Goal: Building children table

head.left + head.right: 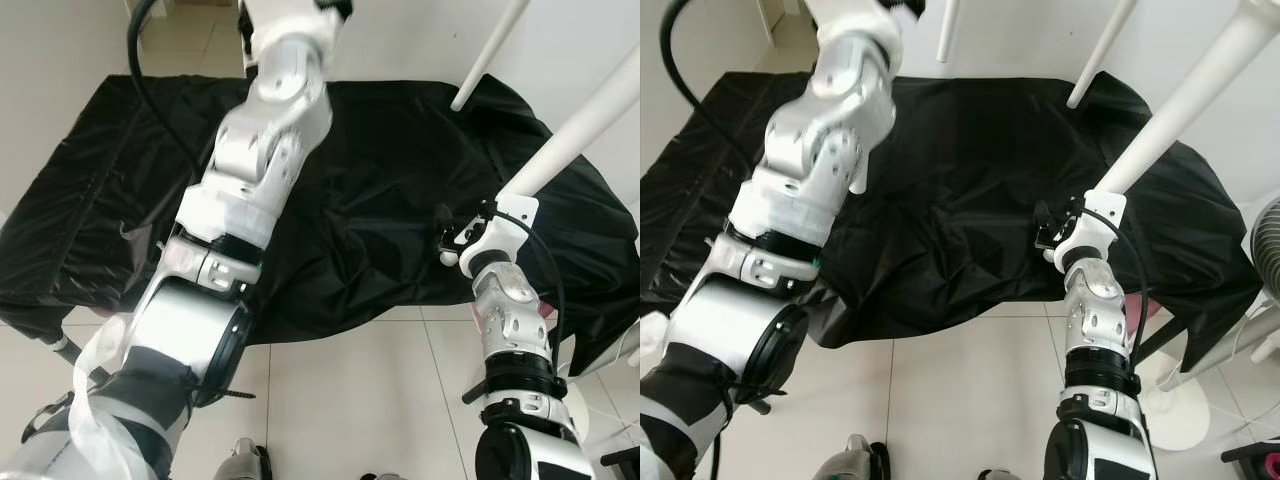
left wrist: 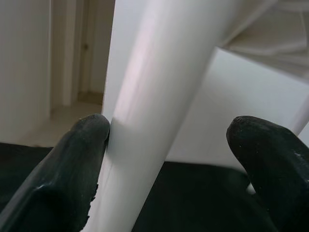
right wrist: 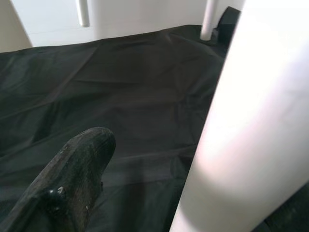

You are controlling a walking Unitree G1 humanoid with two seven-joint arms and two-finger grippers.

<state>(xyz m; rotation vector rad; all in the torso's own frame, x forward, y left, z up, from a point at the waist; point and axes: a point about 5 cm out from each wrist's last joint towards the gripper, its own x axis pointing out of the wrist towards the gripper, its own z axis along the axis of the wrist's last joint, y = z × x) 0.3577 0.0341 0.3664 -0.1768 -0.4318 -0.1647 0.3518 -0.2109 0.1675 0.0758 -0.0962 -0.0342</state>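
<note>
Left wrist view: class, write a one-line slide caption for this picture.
Left gripper open around a white table leg, one black finger touching it, above the black cloth.

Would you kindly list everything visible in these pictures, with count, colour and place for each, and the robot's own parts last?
Table legs: three white tubes in the right eye view, rising over the far and right side of the cloth; the nearest runs up from the right gripper, and a white leg lies between the left gripper's fingers in its wrist view.
Cloth: one, black, crumpled, draped over a low surface ahead of the robot.
Floor: pale tiles, near the robot.
Fan: one, white, at the right edge.
Left gripper: black fingers, one pad touching the leg, the other apart.
Right gripper: one black finger showing beside a white leg.
Arms: two, silver.
</note>
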